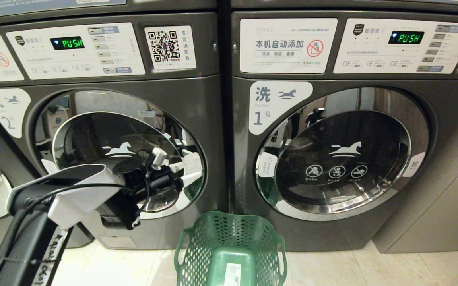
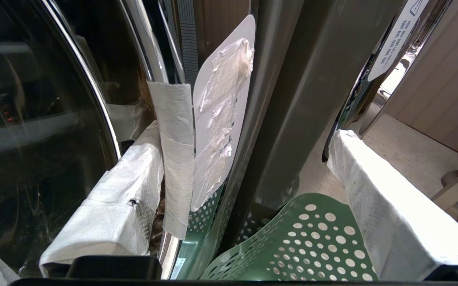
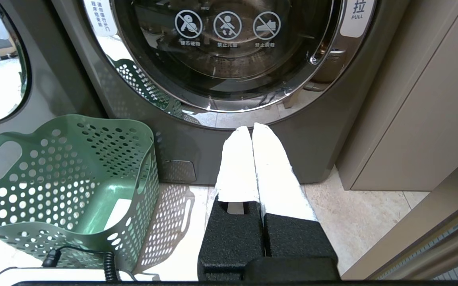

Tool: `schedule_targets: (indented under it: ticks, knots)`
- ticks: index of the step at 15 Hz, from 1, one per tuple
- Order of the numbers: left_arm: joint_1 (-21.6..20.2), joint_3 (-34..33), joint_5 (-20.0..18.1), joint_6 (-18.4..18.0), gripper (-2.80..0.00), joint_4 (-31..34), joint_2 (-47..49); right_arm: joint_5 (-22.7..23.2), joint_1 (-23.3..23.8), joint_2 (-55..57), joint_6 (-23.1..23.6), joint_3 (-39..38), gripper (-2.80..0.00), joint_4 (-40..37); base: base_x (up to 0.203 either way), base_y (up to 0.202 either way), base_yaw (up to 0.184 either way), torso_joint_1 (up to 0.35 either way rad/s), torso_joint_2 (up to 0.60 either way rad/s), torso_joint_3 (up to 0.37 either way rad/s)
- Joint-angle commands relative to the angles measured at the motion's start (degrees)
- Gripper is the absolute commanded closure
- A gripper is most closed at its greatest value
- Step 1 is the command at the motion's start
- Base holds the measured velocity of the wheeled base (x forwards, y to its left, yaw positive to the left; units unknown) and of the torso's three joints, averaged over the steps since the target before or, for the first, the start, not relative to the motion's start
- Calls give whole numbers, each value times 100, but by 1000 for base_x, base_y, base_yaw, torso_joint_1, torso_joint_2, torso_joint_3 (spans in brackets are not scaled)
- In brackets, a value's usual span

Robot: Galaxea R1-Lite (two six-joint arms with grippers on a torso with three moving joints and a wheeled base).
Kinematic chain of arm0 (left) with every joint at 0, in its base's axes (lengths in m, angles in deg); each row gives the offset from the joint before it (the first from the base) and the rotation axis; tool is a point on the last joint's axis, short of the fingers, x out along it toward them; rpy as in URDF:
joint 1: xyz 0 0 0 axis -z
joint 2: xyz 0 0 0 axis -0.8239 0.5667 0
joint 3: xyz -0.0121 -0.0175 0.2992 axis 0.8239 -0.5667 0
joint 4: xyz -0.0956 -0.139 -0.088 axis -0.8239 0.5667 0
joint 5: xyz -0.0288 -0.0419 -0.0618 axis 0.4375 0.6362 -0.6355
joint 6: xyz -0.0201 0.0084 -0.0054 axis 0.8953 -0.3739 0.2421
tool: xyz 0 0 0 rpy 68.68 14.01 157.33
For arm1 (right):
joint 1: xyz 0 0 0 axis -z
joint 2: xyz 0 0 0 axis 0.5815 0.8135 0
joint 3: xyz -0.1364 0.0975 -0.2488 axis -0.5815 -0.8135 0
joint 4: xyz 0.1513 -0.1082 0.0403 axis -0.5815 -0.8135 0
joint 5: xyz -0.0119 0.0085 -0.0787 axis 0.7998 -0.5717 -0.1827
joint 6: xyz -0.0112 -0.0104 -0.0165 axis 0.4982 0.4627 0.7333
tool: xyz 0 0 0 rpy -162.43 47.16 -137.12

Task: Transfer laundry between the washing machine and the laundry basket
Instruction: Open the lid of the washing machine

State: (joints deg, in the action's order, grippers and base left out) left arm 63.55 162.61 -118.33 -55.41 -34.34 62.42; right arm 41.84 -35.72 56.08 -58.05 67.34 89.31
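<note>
The left washing machine, marked 2, has its round door shut. My left gripper is at the door's right rim, open, with white-wrapped fingers. In the left wrist view the left gripper straddles the tape-wrapped door handle, one finger on the glass side, the other wide out over the floor. The green laundry basket stands on the floor between the two machines, and no laundry shows in it. My right gripper is shut and empty, low in front of the right washing machine. Laundry is out of view.
The right washing machine, marked 1, also has its door shut. A beige cabinet wall closes in the right side. A white label with crumpled tape sits beside the handle. Pale tile floor lies around the laundry basket.
</note>
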Motion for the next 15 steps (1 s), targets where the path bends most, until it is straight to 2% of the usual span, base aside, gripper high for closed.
schedule_targets:
  ticks: [1,3,5,10,15]
  knots:
    - [2,70,-41,11,-280,-42,69,1,-2,4,-2,-1,0,0,0,0,0,0,0,0]
    - [3,284,-120,16,-280,-1,136,1,-2,4,-2,-1,0,0,0,0,0,0,0,0]
    - [-7,417,-420,20,-280,114,159,1,-2,4,-2,-1,0,0,0,0,0,0,0,0]
    - [-7,418,-491,21,-280,116,212,1,-2,4,-2,-1,0,0,0,0,0,0,0,0]
    - [68,404,-887,-3,-280,-8,221,1,-2,4,-2,-1,0,0,0,0,0,0,0,0]
